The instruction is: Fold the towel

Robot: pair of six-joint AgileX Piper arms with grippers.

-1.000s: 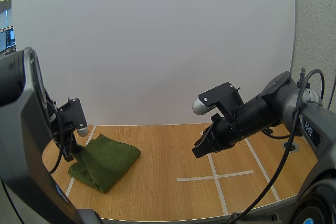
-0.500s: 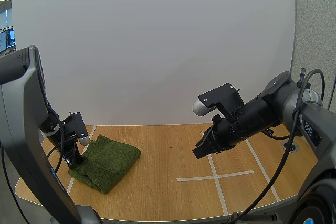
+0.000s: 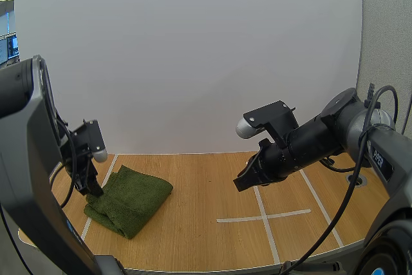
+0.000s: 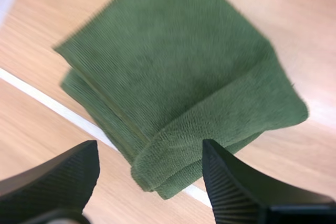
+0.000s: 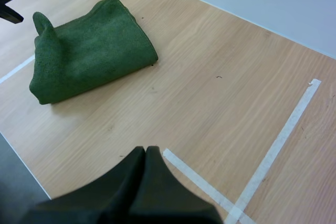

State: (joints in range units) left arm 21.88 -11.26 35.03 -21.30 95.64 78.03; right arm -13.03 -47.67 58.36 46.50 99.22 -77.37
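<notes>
two layers of towel (image 4: 173, 61) lie folded; left gripper (image 4: 149, 148) just lifted off it, jaws wide; right gripper (image 5: 146, 153) closed, empty; fold likely done.

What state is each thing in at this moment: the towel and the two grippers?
towel: folded into layers, lying on the table across a white tape line.
left gripper: open, holding nothing, just above the towel's edge.
right gripper: shut on nothing, over bare table away from the towel.
</notes>
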